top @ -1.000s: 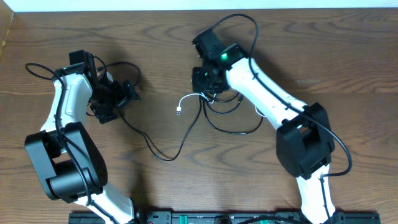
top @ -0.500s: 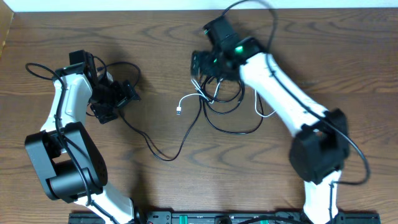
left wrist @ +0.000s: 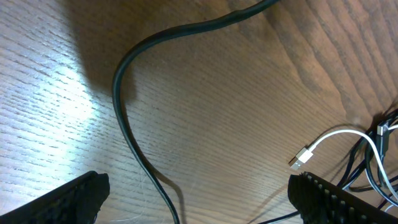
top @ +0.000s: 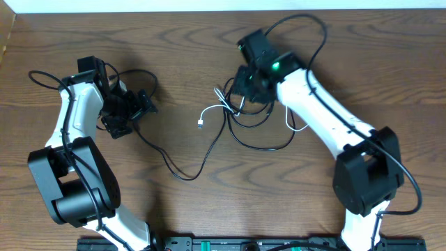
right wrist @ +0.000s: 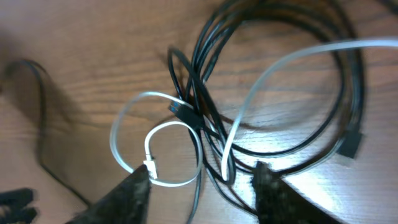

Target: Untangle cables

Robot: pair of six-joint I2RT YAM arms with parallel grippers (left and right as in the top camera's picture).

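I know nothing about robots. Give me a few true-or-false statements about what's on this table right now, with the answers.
1. The white cable is tangled with the black cables. True.
2. The left gripper holds a cable. False: it is open and empty.
3. The right gripper hovers over those cables. True.
4. The white cable's plug lies on a plate. False: it lies on the table.
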